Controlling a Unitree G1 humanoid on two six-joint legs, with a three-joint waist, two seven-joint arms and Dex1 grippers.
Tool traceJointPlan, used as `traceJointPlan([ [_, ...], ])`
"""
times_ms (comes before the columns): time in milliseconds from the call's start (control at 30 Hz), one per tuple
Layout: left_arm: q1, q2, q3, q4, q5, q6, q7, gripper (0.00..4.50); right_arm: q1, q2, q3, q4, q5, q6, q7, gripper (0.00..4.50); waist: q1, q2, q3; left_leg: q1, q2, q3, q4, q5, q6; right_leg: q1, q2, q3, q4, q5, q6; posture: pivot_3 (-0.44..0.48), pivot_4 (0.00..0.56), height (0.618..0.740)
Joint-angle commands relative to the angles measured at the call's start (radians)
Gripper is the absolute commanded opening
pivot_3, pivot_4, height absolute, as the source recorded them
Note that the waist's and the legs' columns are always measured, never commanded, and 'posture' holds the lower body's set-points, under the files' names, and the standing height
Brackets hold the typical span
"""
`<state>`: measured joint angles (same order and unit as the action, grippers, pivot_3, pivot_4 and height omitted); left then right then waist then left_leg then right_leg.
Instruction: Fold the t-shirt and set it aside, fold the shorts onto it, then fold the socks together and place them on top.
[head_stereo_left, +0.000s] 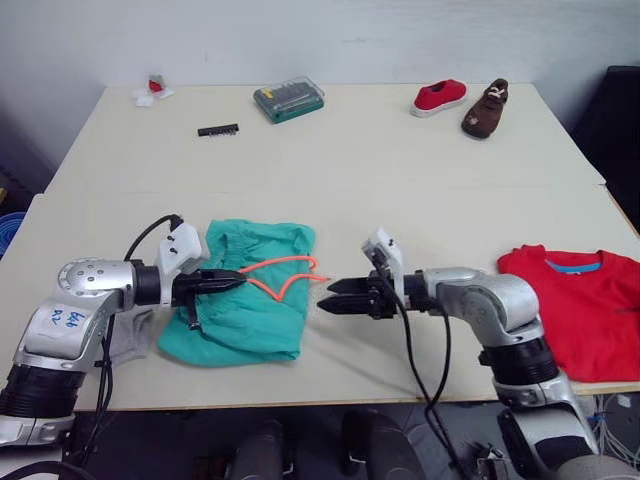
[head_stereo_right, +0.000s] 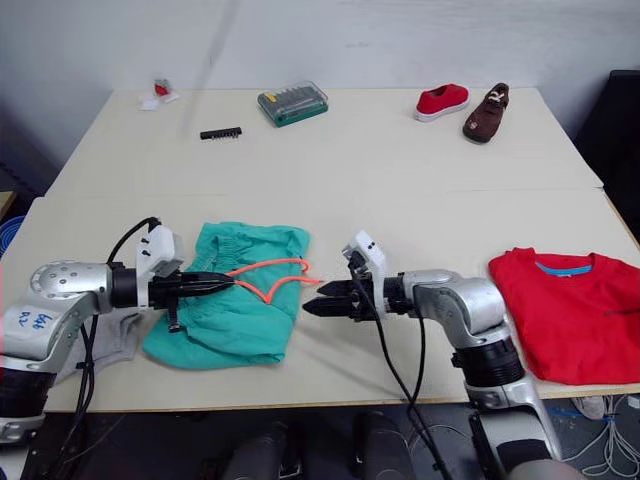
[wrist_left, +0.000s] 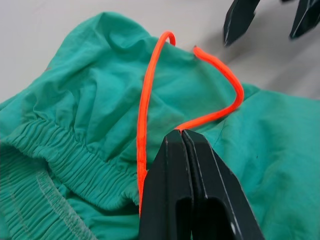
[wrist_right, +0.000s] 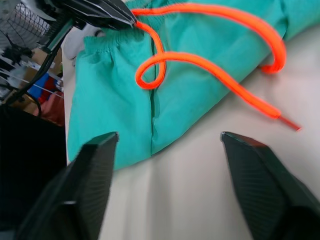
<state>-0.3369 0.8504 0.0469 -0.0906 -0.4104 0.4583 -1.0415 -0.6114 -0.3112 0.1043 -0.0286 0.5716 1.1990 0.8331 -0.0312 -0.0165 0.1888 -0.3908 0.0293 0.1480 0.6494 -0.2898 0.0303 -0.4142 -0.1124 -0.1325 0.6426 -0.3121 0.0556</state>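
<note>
The step in hand looks like the shorts fold: the red t-shirt (head_stereo_left: 580, 305) already lies flat at the lower right of the head views, near the bench (head_stereo_left: 400, 170) edge, set aside, though from here it reads more as laid out than neatly folded. The teal shorts (head_stereo_left: 245, 295) lie bunched at lower centre-left, elastic waistband toward the left arm, with an orange drawstring (head_stereo_left: 285, 275) looping loose across the cloth and trailing off its right edge onto the bench top. The left gripper (head_stereo_left: 222, 281) has its jaws pressed together over the shorts, apparently pinching the drawstring where it leaves the waistband; the left wrist view shows the cord running right into the closed tips. The right gripper (head_stereo_left: 330, 297) hovers just off the right edge of the shorts with its jaws spread, holding nothing. A bit of light grey cloth, probably the socks (head_stereo_left: 130, 335), shows beneath the left forearm at lower left. The next move seems to call for getting the cord out of the way or tucked in, then a corner grip on each side to double the shorts over and carry them across to the t-shirt.
</note>
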Motion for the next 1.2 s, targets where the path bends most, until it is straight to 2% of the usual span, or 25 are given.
traceJointPlan([
  [33,0.003,0.004,0.059,-0.037,-0.04,-0.012,-0.02,0.0,-0.045,0.067,-0.043,0.072,0.033,0.06,-0.063,4.45,0.0,0.0,0.0,0.0,0.0,0.0,0.0,0.0,0.0,0.0,0.0,0.0,0.0,0.0,0.0,0.0,0.15,0.74],
  [100,0.007,0.01,0.084,-0.05,-0.071,0.012,-0.027,0.0,-0.07,0.127,-0.035,0.162,0.014,0.047,-0.098,4.45,0.0,0.0,0.0,0.0,0.0,0.0,0.0,0.0,0.0,0.0,0.0,0.0,0.0,0.0,0.0,0.0,0.15,0.74],
  [200,0.006,0.031,0.128,-0.071,-0.141,0.094,-0.047,0.65,-0.123,0.243,-0.047,0.299,0.003,0.02,-0.146,4.5,-0.021,-0.002,-0.001,0.001,0.0,0.001,0.0,0.0,0.0,0.0,0.0,0.0,0.001,0.0,0.0,0.0,0.15,0.74],
  [367,0.015,0.075,0.183,-0.087,-0.175,0.127,-0.071,2.18,-0.18,0.334,-0.05,0.442,-0.024,-0.043,-0.17,4.5,-0.034,-0.002,-0.001,0.003,0.0,0.001,-0.002,0.002,-0.003,0.0,0.001,0.001,0.003,-0.001,-0.001,0.0,0.15,0.74],
  [533,0.039,0.135,0.284,-0.127,-0.279,0.202,-0.127,3.79,-0.209,0.36,-0.041,0.53,-0.047,-0.105,-0.163,4.5,-0.05,-0.002,-0.001,0.003,0.001,0.001,-0.002,0.002,-0.003,0.001,0.001,0.001,0.003,-0.001,-0.001,0.0,0.15,0.74],
  [600,0.06,0.152,0.307,-0.142,-0.284,0.193,-0.143,4.39,-0.21,0.357,-0.032,0.54,-0.053,-0.118,-0.157,4.12,-0.052,-0.002,-0.001,0.004,0.001,0.0,-0.002,0.002,-0.003,0.001,0.001,0.001,0.003,-0.001,-0.001,0.0,0.15,0.74],
  [633,0.069,0.158,0.314,-0.146,-0.282,0.187,-0.149,4.5,-0.208,0.354,-0.026,0.541,-0.055,-0.123,-0.152,3.87,-0.052,-0.002,-0.001,0.004,0.001,0.0,-0.003,0.002,-0.004,0.001,0.001,0.001,0.003,-0.001,-0.001,0.0,0.15,0.74],
  [867,0.061,0.159,0.303,-0.128,-0.253,0.143,-0.148,4.5,-0.2,0.342,0.015,0.504,-0.056,-0.167,-0.06,1.41,-0.053,-0.002,-0.001,0.003,0.001,0.0,-0.003,0.001,-0.004,0.001,0.001,0.001,0.002,-0.001,-0.002,0.0,0.15,0.74],
  [1000,0.073,0.15,0.259,-0.111,-0.164,0.029,-0.149,4.5,-0.197,0.317,0.036,0.452,-0.059,-0.171,-0.031,0.1,-0.052,-0.002,-0.001,0.004,0.001,0.0,-0.004,0.001,-0.005,0.001,0.001,0.001,0.002,-0.001,-0.002,0.0,0.15,0.74],
  [1133,0.048,0.115,0.239,-0.136,-0.211,0.052,-0.142,4.5,-0.172,0.2,0.086,0.297,-0.076,-0.168,0.006,0.02,-0.041,-0.001,-0.001,0.003,0.0,0.0,-0.004,0.001,-0.005,0.0,0.0,0.001,0.002,-0.001,-0.002,0.0,0.15,0.74],
  [1200,0.018,0.09,0.217,-0.155,-0.24,0.078,-0.133,4.5,-0.142,0.081,0.086,0.146,-0.046,-0.115,0.037,0.02,-0.019,-0.001,0.0,0.001,0.0,-0.001,-0.003,0.0,-0.004,-0.001,0.0,0.002,0.001,-0.001,-0.002,0.0,0.15,0.74],
])
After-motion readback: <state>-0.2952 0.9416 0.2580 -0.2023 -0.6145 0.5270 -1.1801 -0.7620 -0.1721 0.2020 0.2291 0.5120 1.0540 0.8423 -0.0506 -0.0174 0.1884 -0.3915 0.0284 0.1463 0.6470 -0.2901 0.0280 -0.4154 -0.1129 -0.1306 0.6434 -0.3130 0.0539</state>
